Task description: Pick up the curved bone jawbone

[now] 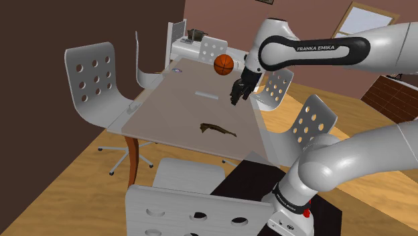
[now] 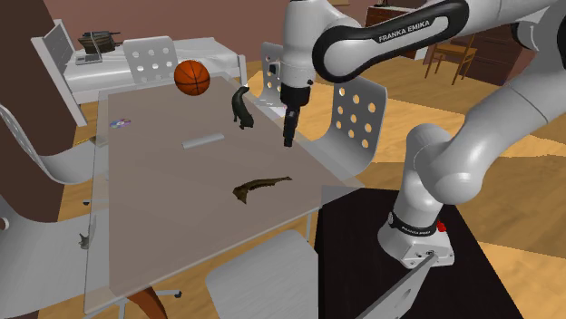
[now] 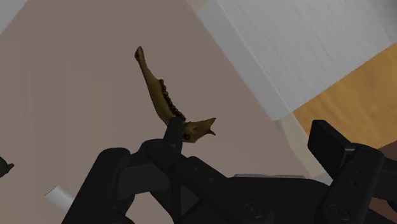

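Note:
The jawbone (image 1: 218, 129) (image 2: 260, 187) is a thin, curved, brown bone with a row of teeth, and it lies flat toward the near end of the pale table (image 1: 174, 107) (image 2: 172, 217). My black gripper (image 1: 238, 92) (image 2: 288, 127) hangs above the table, farther back than the bone and toward the shoulder view's right, well clear of it. In the wrist view the jawbone (image 3: 162, 95) lies ahead of the gripper (image 3: 248, 137). The fingers stand apart with nothing between them.
An orange basketball (image 1: 224, 64) (image 2: 191, 77), a dark curved object (image 2: 240, 107) and a short grey bar (image 1: 206, 94) (image 2: 202, 140) sit toward the table's far end. White perforated chairs (image 1: 97, 80) (image 2: 358, 118) ring the table. A white bed (image 2: 136, 54) stands behind.

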`<action>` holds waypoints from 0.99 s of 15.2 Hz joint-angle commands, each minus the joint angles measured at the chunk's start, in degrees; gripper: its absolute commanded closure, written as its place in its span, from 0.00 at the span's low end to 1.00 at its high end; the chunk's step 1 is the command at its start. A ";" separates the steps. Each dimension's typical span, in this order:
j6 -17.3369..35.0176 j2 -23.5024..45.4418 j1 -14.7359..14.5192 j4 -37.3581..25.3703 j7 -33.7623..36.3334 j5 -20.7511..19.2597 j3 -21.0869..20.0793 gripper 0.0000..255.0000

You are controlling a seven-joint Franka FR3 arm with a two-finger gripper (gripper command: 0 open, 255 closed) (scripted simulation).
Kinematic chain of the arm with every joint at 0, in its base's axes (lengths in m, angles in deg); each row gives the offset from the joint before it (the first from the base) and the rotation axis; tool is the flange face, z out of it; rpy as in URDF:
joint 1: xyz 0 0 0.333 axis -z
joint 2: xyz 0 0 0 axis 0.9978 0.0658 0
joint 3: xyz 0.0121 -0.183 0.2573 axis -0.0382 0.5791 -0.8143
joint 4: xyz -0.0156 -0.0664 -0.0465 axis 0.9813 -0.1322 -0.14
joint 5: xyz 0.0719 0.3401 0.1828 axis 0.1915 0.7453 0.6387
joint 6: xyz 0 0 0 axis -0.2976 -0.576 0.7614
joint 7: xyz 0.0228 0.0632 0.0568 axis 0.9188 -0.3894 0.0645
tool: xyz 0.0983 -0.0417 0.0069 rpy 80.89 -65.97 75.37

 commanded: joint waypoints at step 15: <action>33.15 31.88 -0.85 -0.08 -19.95 -0.24 11.02 0.00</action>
